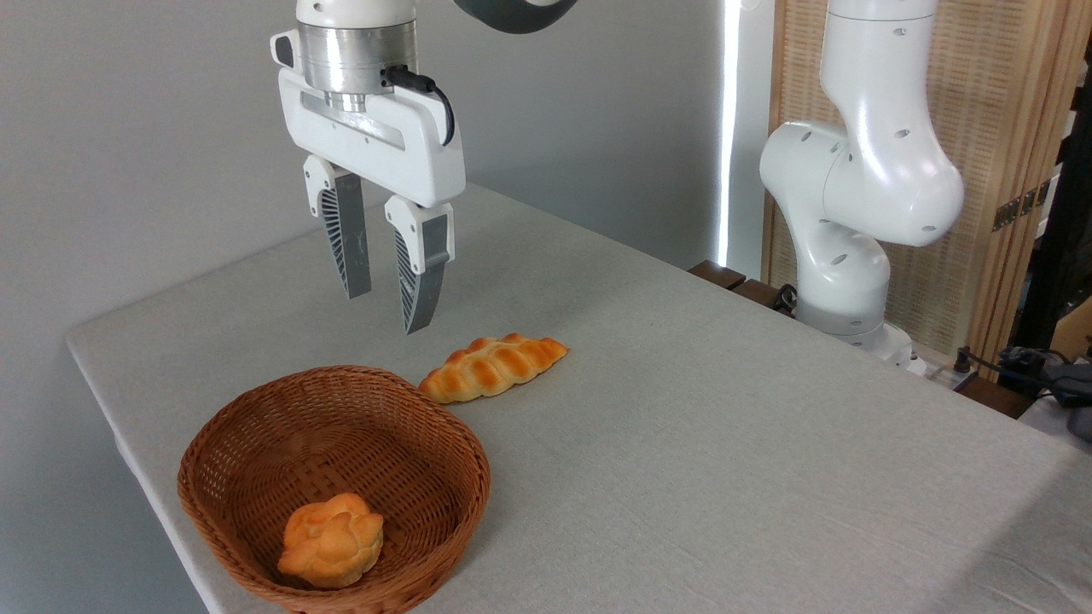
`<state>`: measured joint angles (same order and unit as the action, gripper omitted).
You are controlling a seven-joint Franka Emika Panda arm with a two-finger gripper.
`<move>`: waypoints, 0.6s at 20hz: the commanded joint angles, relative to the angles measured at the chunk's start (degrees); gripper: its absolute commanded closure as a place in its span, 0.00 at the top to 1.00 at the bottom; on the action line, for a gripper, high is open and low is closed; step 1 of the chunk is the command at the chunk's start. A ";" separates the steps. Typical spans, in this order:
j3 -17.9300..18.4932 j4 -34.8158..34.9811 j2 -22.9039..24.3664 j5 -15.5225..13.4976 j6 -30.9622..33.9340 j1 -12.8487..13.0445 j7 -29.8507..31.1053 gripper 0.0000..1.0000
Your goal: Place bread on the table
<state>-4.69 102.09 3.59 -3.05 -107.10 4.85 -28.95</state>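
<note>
Camera view: basket (256, 443) rim seemingly hides bread's (331, 541) underside.

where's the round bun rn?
The round bun sits inside the wicker basket at the table's near-left corner, well below the empty gripper, apart from the braided loaf.

A single fixed camera stands off the near corner of the table (682, 443), raised above its surface and tilted down across it. It faces diagonally toward the grey back wall (128, 128) and the arm's base (840, 290) at the far right edge. The view is fairly close: the basket (213, 460) fills the lower left, cut slightly by the bottom edge, and the arm's upper links leave the top.
</note>
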 commanded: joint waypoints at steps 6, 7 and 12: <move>0.21 -0.04 0.36 0.33 -0.83 -0.28 -0.14 1.00; 0.30 -0.04 0.28 0.24 -1.00 -0.36 -0.14 1.00; 1.52 0.13 -2.09 0.06 -8.82 -0.63 0.47 1.00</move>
<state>-4.54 102.14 3.12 -3.05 -112.11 4.27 -28.86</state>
